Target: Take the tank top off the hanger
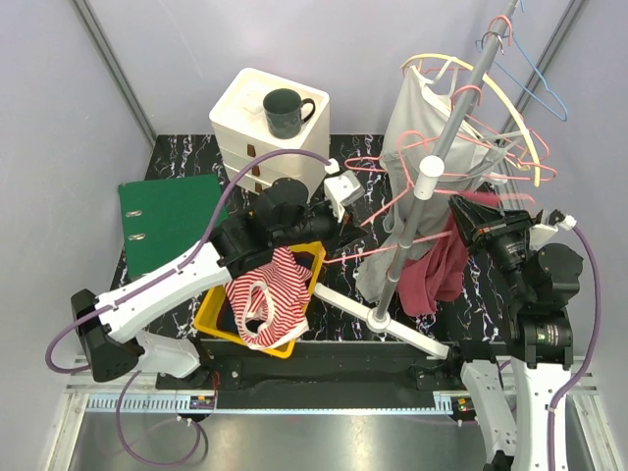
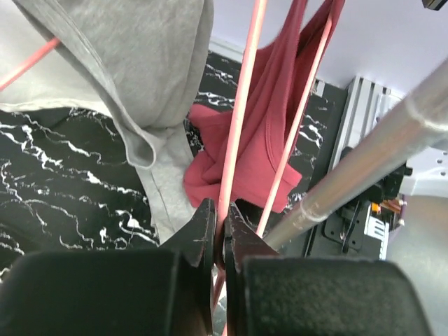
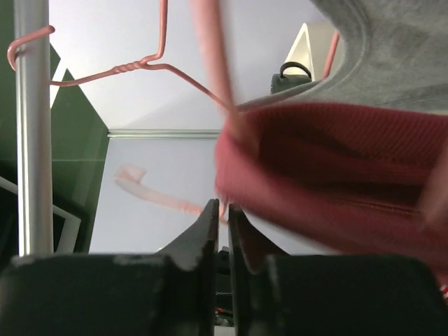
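A red tank top (image 1: 442, 265) hangs on a pink wire hanger (image 1: 378, 253) beside the rack pole. My left gripper (image 1: 329, 243) is shut on one of the hanger's upper wires; in the left wrist view the jaws (image 2: 222, 210) clamp the pink hanger (image 2: 241, 119), with the tank top (image 2: 259, 140) draped behind it. My right gripper (image 1: 459, 211) is at the garment's upper edge. In the right wrist view the right gripper (image 3: 224, 208) is shut, and the blurred edge of the tank top (image 3: 336, 154) meets its tips.
A grey garment (image 1: 412, 147) hangs on the slanted metal pole (image 1: 432, 172) among other pink, yellow and blue hangers. A yellow basket (image 1: 208, 324) holds a red-striped garment (image 1: 270, 299). A white drawer unit (image 1: 245, 137) with a dark mug (image 1: 285, 111) and a green binder (image 1: 167, 221) stand on the left.
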Available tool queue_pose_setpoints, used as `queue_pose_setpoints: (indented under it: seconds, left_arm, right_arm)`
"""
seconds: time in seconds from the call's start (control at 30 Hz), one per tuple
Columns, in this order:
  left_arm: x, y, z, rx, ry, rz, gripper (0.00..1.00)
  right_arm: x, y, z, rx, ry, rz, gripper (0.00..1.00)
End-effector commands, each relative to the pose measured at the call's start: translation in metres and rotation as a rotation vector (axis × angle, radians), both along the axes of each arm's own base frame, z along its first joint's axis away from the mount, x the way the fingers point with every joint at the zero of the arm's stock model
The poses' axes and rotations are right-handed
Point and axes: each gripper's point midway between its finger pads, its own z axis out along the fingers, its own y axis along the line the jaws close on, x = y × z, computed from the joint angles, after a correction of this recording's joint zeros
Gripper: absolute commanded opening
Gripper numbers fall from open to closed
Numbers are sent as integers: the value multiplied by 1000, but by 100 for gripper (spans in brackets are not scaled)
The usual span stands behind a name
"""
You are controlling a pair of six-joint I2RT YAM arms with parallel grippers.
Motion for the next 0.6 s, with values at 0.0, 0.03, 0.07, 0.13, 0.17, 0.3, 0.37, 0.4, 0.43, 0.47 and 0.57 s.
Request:
queue_pose_setpoints:
  seconds: [0.0, 0.03, 0.07, 0.13, 0.17, 0.3, 0.37, 0.4, 0.43, 0.47, 0.57]
  left_arm:
    - [8, 26, 34, -25, -39, 83, 0]
    - [5, 30, 34, -16, -33, 81, 0]
    - [3, 33, 34, -9, -33, 82, 0]
    - [0, 41, 35, 10, -34, 91, 0]
    - [0, 44, 35, 17, -37, 98, 0]
    - [-10, 60, 36, 63, -41, 89, 0]
    - [-18, 70, 38, 99, -37, 74, 0]
    - [-24, 78, 36, 138, -36, 59, 0]
    - [-27, 83, 36, 159, -53, 43, 0]
    - [-30, 88, 35, 184, -58, 39, 0]
    - [-35, 113, 26, 299, -74, 49, 0]
  right_arm:
    - [-19, 3, 18, -69, -95, 2, 25]
    - [-20, 3, 14, -92, -80, 2, 31]
    - [-21, 3, 13, -152, -88, -4, 39]
    - [-26, 1, 13, -213, -75, -14, 46]
    - [-31, 0, 16, -275, -100, -25, 51]
    - [-44, -11, 5, -460, -83, -83, 61]
    - [-51, -15, -1, -600, -97, -92, 64]
    - [-56, -16, 4, -645, -118, -99, 69]
    - [-58, -17, -1, -728, -123, -89, 70]
    - [-62, -17, 3, -766, -145, -90, 70]
    - [-68, -17, 7, -920, -210, -74, 75]
